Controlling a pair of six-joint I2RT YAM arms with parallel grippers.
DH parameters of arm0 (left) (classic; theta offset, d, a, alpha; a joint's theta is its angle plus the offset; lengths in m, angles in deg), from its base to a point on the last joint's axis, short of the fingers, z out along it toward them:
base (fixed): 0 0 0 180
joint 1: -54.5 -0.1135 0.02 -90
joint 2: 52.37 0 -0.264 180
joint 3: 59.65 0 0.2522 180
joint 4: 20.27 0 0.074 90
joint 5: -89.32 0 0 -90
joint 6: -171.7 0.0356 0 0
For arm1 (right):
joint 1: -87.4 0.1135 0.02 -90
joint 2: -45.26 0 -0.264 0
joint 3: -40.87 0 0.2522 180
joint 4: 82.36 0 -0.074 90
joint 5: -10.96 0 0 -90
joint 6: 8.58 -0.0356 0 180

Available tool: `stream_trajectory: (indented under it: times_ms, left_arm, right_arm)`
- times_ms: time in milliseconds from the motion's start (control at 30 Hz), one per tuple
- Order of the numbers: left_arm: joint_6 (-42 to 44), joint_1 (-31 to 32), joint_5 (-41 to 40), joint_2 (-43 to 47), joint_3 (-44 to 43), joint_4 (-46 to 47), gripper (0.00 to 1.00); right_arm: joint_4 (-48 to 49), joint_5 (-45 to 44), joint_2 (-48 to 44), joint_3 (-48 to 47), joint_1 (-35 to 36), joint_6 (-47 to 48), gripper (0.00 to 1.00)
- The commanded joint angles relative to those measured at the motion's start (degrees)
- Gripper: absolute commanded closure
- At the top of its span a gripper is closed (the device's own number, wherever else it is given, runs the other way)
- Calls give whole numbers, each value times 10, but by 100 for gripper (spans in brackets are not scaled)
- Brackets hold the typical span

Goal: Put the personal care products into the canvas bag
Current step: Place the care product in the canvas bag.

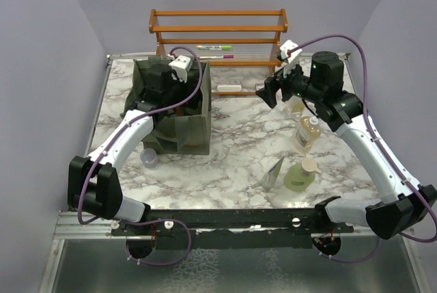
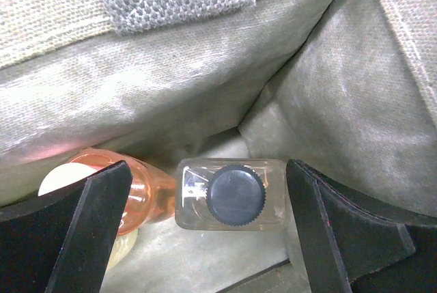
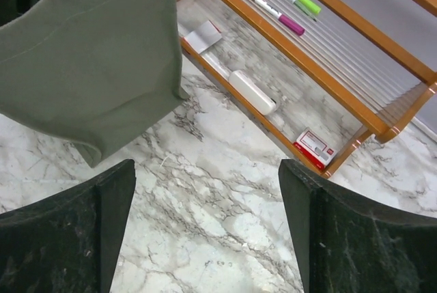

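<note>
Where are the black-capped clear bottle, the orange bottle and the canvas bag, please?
black-capped clear bottle point(image 2: 235, 196), left wrist view, on its cap.
orange bottle point(image 2: 150, 194), left wrist view, on its body.
canvas bag point(image 1: 188, 136), top external view, front wall.

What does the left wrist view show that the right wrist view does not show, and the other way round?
Only the left wrist view: the inside of the bag, where a clear bottle with a black cap and an orange bottle lie below the open left pincer.
Only the right wrist view: the open right pincer over the table, and the rack with three pens, a white block and a red and white box at its base.
Both: the bag, from inside in one, from outside in the other.
</note>
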Motion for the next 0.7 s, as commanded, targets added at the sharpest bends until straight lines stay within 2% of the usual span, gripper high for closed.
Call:
stream_trajectory:
  times_ms: [0,400,667]
  left_arm:
    - [5,-2,-14,33,-11,11,1]
    - [24,-2,-19,81,-53,-39,1]
    - [42,-6,-38,119,-92,-93,1]
  right_arm:
    - [-4,24,-22,6,-23,6,12]
    - [16,-5,-63,57,-103,-15,3]
    - [41,-156,-75,114,-131,0,1]
